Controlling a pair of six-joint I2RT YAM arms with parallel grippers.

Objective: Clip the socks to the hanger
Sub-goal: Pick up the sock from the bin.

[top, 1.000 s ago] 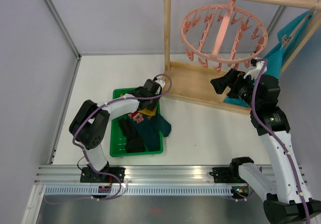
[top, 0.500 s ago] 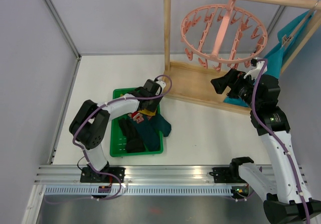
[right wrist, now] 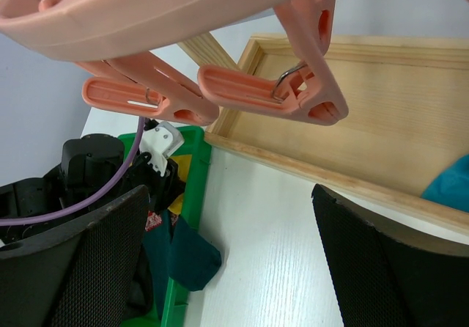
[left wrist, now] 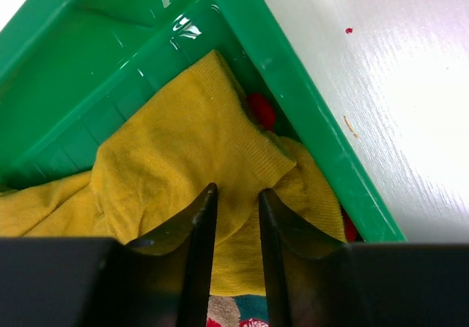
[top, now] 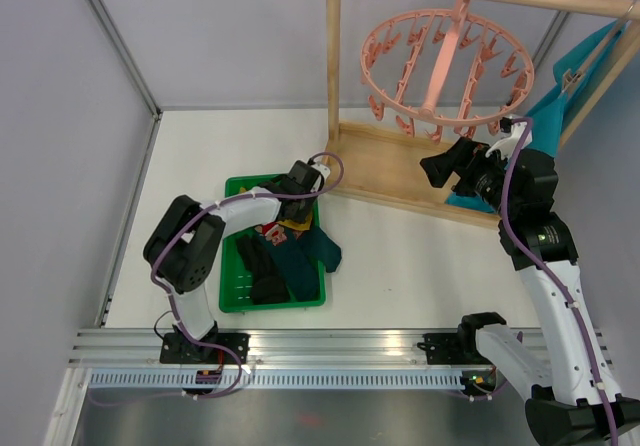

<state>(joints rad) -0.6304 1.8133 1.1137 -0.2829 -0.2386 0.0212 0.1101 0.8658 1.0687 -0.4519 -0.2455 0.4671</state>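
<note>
The pink round hanger (top: 445,61) hangs by its hook from the wooden rack's top bar; its pegs (right wrist: 271,92) dangle just above my right gripper. The socks (top: 285,256) lie heaped in a green bin (top: 232,266): a mustard yellow sock (left wrist: 183,151), a black one (top: 262,266), a dark teal one with a red-and-white pattern (left wrist: 249,320), and another dark teal one (top: 325,249) draped over the bin's right rim. My left gripper (left wrist: 236,191) is down in the bin's far right corner, its jaws nearly together on a fold of the yellow sock. My right gripper (right wrist: 231,261) is wide open and empty below the hanger.
The wooden frame rack (top: 333,56) stands at the back right on a shallow wooden base tray (top: 380,166). A large teal cloth (top: 560,106) hangs at the rack's right end. Grey walls close the left and back sides.
The left arm has shifted slightly right, with its gripper staying low in the bin's far corner. The right arm and the hanger have not moved.
</note>
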